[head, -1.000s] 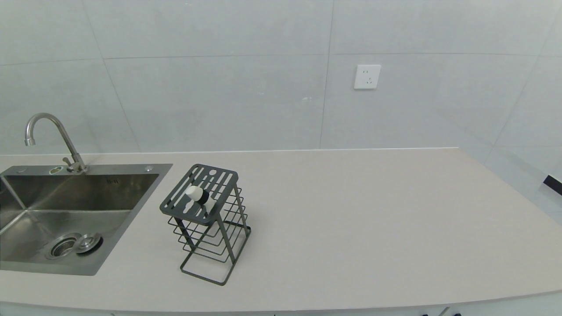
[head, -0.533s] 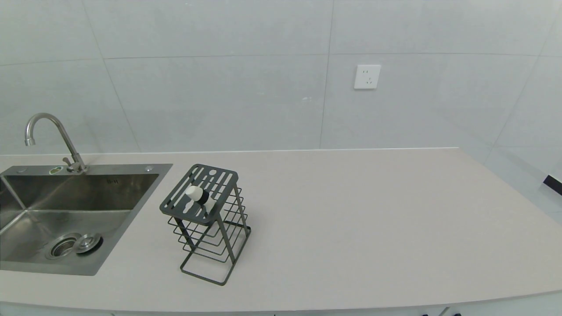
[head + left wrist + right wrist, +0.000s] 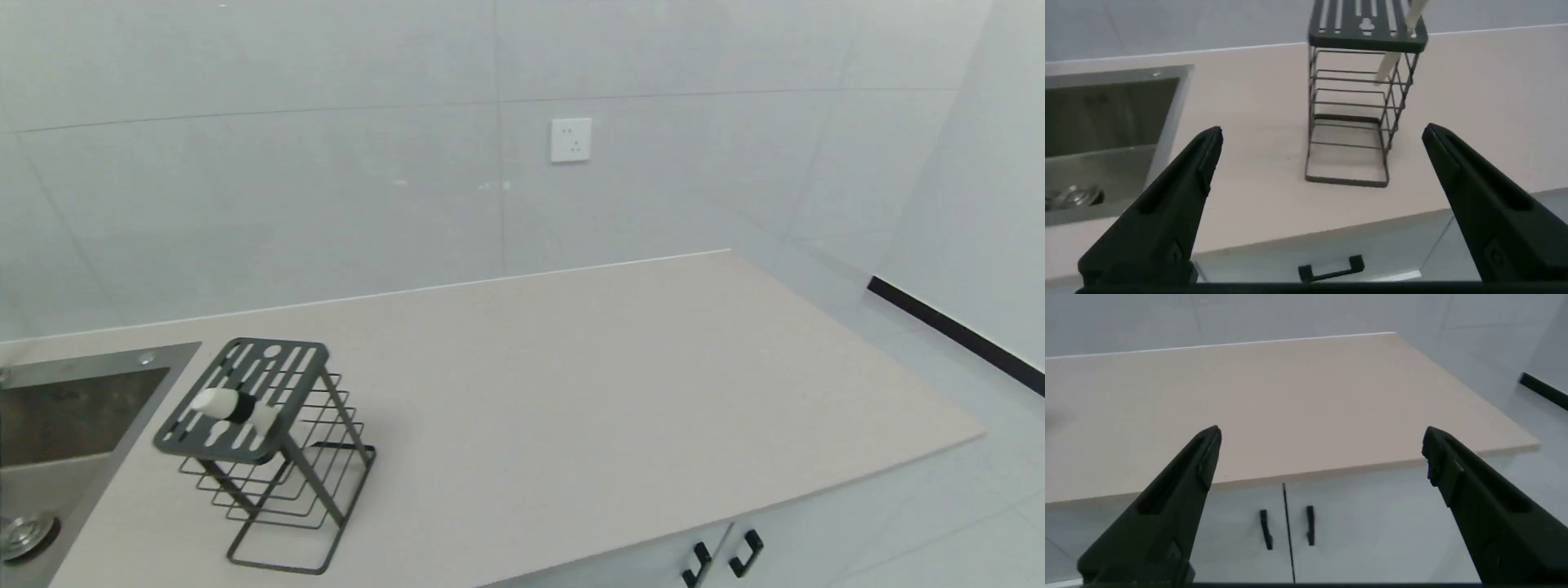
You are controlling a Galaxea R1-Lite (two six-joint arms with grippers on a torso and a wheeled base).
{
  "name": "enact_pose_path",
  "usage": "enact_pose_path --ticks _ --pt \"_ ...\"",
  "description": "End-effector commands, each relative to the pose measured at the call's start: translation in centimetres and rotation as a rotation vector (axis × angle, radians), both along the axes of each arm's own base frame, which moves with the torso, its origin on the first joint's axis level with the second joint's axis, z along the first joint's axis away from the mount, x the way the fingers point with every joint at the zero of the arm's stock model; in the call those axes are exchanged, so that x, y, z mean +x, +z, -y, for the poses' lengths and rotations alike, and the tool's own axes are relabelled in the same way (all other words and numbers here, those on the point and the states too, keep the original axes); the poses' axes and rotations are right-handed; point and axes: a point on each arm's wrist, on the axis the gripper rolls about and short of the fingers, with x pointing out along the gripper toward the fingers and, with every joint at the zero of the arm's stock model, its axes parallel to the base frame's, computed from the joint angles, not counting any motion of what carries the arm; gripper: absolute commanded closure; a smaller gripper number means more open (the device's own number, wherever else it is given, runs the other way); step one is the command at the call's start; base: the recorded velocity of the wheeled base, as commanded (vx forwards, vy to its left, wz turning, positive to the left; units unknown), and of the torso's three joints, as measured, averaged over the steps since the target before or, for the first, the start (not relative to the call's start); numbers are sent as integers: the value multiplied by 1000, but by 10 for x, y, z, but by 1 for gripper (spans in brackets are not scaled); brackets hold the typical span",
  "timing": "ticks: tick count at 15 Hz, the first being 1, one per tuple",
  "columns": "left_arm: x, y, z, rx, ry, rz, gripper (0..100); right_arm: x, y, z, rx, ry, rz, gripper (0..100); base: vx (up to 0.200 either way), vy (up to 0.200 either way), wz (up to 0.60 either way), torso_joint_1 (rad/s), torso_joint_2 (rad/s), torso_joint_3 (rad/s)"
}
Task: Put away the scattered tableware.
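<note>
A dark wire rack (image 3: 261,453) with a slotted top stands on the beige counter (image 3: 571,392), just right of the sink. A white-handled utensil (image 3: 224,402) sticks through one of its slots. In the left wrist view the rack (image 3: 1360,98) stands straight ahead with the pale utensil (image 3: 1404,37) slanting through its top. My left gripper (image 3: 1323,139) is open and empty, held off the counter's front edge, short of the rack. My right gripper (image 3: 1323,437) is open and empty in front of the bare counter (image 3: 1249,400), facing the cabinet doors.
A steel sink (image 3: 49,408) with a drain (image 3: 16,535) lies at the far left, also seen in the left wrist view (image 3: 1102,122). A wall socket (image 3: 571,140) sits on the tiled wall. Cabinet handles (image 3: 1288,527) hang below the counter front. The counter ends at the right, above the floor.
The whole head picture has shifted: the camera has turned to the right, so rack and sink now sit at the left. Nothing on the counter has moved.
</note>
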Motion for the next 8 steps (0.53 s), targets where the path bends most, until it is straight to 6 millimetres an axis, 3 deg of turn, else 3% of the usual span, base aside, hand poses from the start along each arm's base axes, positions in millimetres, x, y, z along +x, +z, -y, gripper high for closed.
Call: enact_pose_path --ticks 1,2,8 --pt "0 0 0 0 0 -1 0 0 0 0 0 1 -3 0 0 -200 -600 -7 7 7" --pt "0 0 0 0 0 -1 0 0 0 0 0 1 -3 0 0 -200 -600 7 7 -2" --pt "0 0 0 -2 2 -1 0 0 0 0 -2 1 -3 0 0 0 0 0 0 0"
